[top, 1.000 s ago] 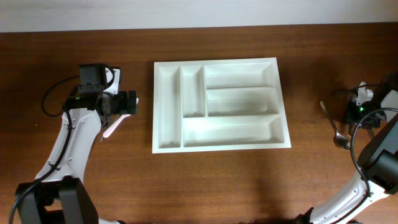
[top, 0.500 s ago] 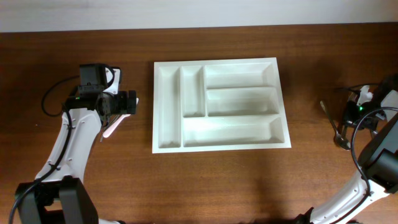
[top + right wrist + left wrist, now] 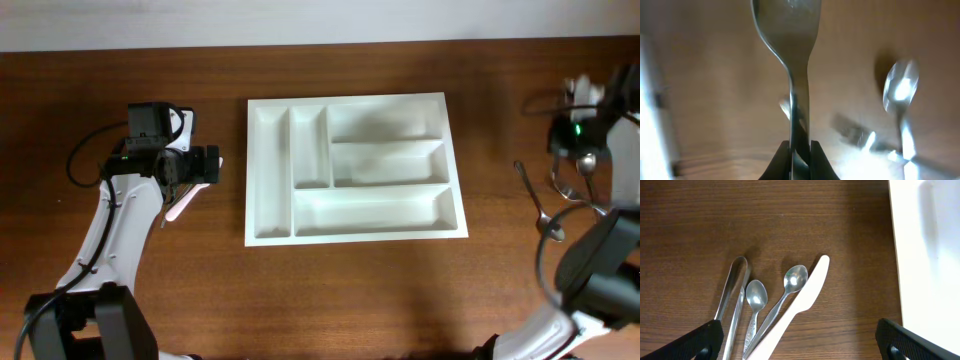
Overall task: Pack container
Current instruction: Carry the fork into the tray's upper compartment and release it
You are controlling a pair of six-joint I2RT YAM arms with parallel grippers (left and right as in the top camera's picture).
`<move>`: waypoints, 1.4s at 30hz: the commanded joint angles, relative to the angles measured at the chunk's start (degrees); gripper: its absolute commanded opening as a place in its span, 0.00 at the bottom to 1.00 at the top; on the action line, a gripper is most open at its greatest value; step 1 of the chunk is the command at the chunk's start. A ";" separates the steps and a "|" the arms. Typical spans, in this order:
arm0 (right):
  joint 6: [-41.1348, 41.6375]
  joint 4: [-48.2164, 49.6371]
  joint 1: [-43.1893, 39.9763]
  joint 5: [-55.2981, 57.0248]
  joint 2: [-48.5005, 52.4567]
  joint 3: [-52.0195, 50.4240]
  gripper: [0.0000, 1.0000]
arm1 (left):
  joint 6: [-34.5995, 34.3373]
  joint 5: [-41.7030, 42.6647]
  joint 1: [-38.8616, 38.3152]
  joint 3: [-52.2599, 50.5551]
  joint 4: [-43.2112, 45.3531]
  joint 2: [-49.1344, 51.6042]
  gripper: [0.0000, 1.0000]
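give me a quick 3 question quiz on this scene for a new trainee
1. True or false: the white tray already has cutlery in it.
2. Multiple choice: what lies on the table below the left gripper?
A) two metal spoons, tongs and a white plastic knife
B) only forks
C) a single cup
3. Fill in the blank: the right gripper is ___ on a metal utensil.

Key: 1 false; 2 A; 3 shut
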 commanded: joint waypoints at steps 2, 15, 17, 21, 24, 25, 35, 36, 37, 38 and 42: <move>-9.66 -0.66 9.01 -0.57 -6.32 2.84 0.04 | 0.50 0.48 0.28 1.09 0.13 0.61 0.99; -56.96 0.87 31.01 -3.72 -1.97 2.75 0.04 | 0.50 0.48 -0.52 1.09 0.13 0.61 0.99; -62.18 1.86 31.47 -5.79 -0.85 2.75 0.04 | 0.50 0.48 -0.59 1.09 0.13 0.61 0.99; -65.85 7.10 31.47 -9.55 2.51 2.75 0.04 | 0.50 0.48 -0.63 1.09 0.13 0.61 0.99; -65.83 9.16 31.50 -12.68 5.27 2.75 0.04 | 0.50 0.46 -0.57 1.09 0.13 0.61 0.99; -65.81 9.31 31.50 -14.08 6.27 2.75 0.04 | 0.50 0.48 -0.57 1.09 0.13 0.61 0.99; -64.06 12.02 31.43 -15.91 15.72 2.73 0.04 | 0.50 0.46 -0.59 1.09 0.13 0.61 0.99; -61.55 14.03 31.43 -15.96 16.74 2.73 0.05 | 0.50 0.46 -0.57 1.09 0.13 0.61 0.99; -59.45 15.39 31.43 -15.91 17.29 2.73 0.14 | 0.50 0.46 -0.57 1.09 0.15 0.61 0.99; -56.46 16.76 31.43 -15.93 17.44 2.73 0.21 | 0.50 0.48 -0.59 1.09 0.13 0.61 0.99; -43.69 19.56 31.50 -15.74 16.04 3.85 0.36 | 0.50 0.46 -0.59 1.09 0.13 0.61 0.99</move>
